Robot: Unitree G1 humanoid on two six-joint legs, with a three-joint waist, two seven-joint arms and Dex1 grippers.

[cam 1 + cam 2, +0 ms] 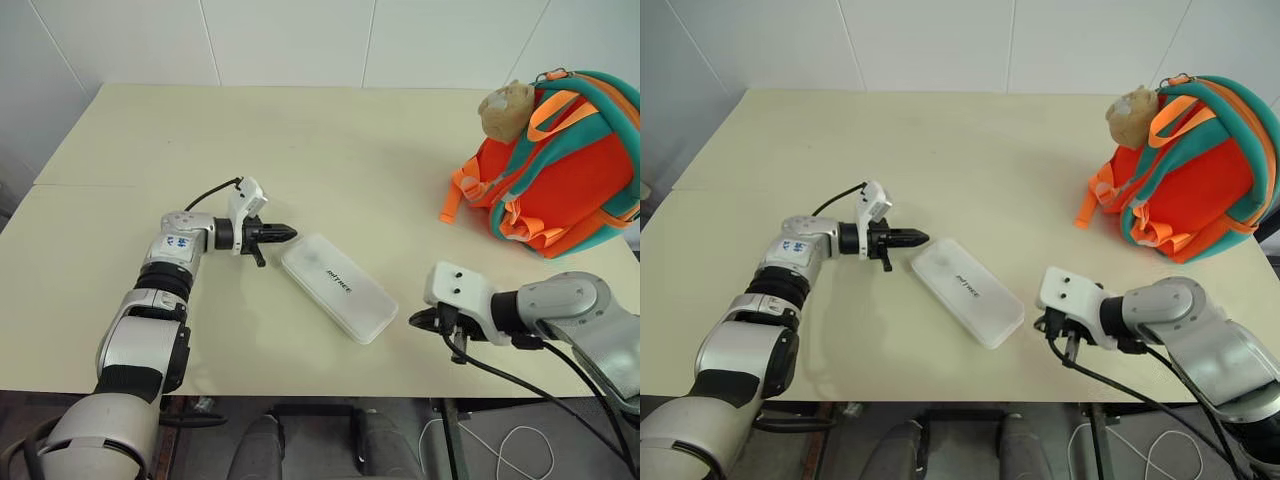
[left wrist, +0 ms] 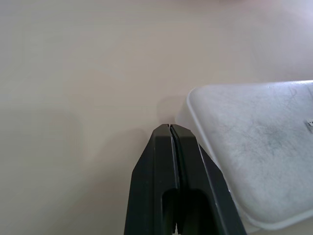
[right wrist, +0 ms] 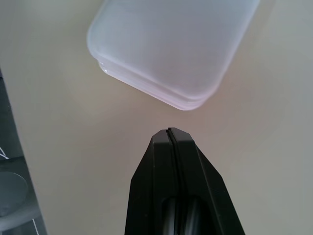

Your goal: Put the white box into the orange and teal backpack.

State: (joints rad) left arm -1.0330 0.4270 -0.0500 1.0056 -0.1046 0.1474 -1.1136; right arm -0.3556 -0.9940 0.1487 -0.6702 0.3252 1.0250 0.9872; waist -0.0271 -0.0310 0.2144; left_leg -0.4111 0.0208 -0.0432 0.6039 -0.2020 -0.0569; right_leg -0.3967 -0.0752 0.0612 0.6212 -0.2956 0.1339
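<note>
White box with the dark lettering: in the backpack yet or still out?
Out. The flat white rectangular box lies on the cream table, apart from the orange and teal backpack.

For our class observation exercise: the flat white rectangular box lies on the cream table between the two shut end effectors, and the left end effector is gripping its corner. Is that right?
Not quite. The left end effector is shut on nothing, beside the flat white rectangular box, as the left wrist view shows. The rest holds.

White box [image 1: 337,287] with dark lettering, orange and teal backpack [image 1: 560,180], cream table [image 1: 330,150].
</note>
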